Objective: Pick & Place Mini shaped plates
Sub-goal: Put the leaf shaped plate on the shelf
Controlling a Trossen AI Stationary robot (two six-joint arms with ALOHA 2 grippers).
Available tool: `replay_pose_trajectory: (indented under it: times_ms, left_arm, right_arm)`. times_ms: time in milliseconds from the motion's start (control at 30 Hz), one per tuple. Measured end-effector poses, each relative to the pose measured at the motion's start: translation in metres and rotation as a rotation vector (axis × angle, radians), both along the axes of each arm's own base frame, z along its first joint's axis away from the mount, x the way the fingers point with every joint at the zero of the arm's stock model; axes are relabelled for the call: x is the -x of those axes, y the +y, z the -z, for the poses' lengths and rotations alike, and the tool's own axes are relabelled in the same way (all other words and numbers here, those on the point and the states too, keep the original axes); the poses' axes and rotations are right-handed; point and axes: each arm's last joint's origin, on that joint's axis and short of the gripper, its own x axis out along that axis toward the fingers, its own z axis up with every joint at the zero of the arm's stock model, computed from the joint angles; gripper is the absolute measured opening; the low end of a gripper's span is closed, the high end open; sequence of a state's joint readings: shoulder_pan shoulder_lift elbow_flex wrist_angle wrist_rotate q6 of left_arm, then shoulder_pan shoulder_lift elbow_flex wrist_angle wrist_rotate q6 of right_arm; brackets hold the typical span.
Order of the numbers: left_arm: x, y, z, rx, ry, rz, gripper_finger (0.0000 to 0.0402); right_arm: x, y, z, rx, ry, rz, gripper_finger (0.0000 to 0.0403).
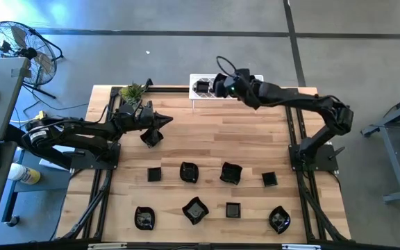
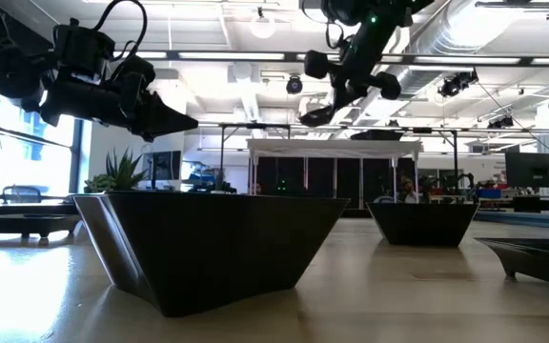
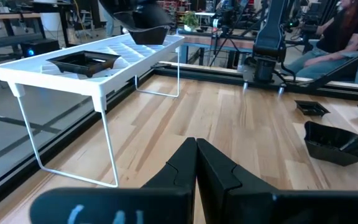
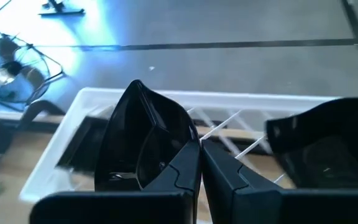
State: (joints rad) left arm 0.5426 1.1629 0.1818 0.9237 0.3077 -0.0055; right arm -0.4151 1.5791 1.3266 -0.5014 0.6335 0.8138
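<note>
Left gripper (image 1: 164,119): fingers clenched on nothing, parked over bare table (image 1: 207,139) short of the rack (image 3: 114,59), probably waiting clear of the drop. Two plates (image 3: 82,61) already lying on the rack, well ahead of those fingertips. Right gripper (image 4: 199,158): fingers clenched on the rim of a plate (image 4: 145,140), hung tilted above the rack, likely for setting down beside the others. Eight more plates (image 1: 188,171) left in two rows on the table, in front of both grippers.
</note>
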Motion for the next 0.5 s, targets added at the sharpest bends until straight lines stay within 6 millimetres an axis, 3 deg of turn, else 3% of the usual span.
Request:
replay_pose_trajectory:
  times_ms: [167,500]
  left_arm:
    - [0.000,0.000,0.000,0.000,0.000,-0.001,0.0004]
    - [0.000,0.000,0.000,0.000,0.000,-0.002,0.0004]
  right_arm:
    - [0.004,-0.014,0.005,-0.036,-0.001,0.009,0.0011]
    - [0.003,-0.021,0.012,-0.060,0.015,0.009,0.0011]
